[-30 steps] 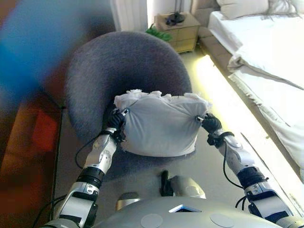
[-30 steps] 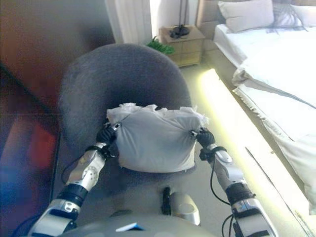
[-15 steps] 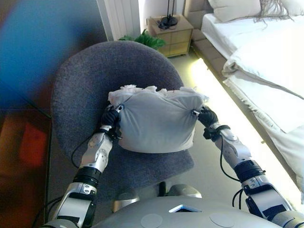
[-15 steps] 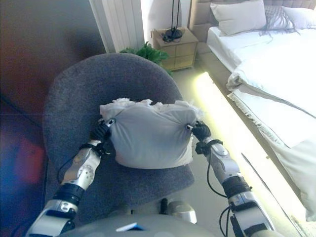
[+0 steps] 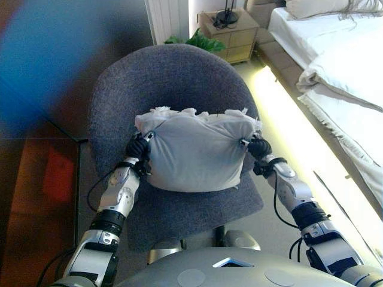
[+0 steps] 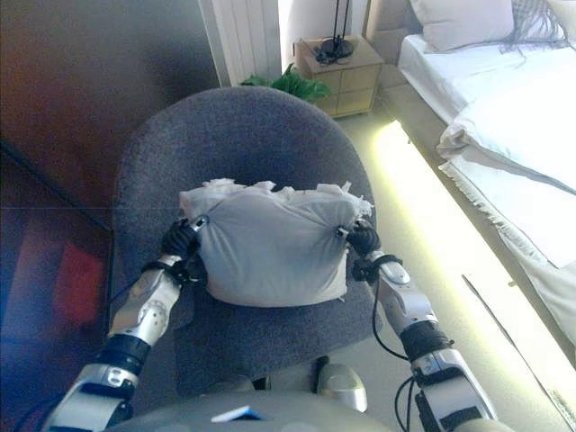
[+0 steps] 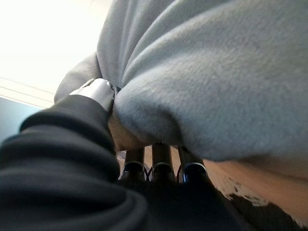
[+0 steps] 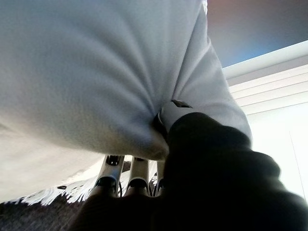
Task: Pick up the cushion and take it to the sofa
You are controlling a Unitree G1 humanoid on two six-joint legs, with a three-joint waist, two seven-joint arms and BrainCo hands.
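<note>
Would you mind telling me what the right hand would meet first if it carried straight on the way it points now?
Nothing lies ahead of it but the cushion, which the right hand already grips at one side. Beyond that, probably the grey chair's backrest, though depth is unclear.

The cushion [image 5: 194, 152] is soft, matt grey cloth with a frayed fringe; the chair [image 5: 167, 78] is coarse, nubby dark-grey fabric.

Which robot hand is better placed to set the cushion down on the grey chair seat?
Neither clearly. The left robot hand and the right robot hand each pinch one side of the cushion, level with each other, above the chair. Lowering it probably needs both together.
</note>
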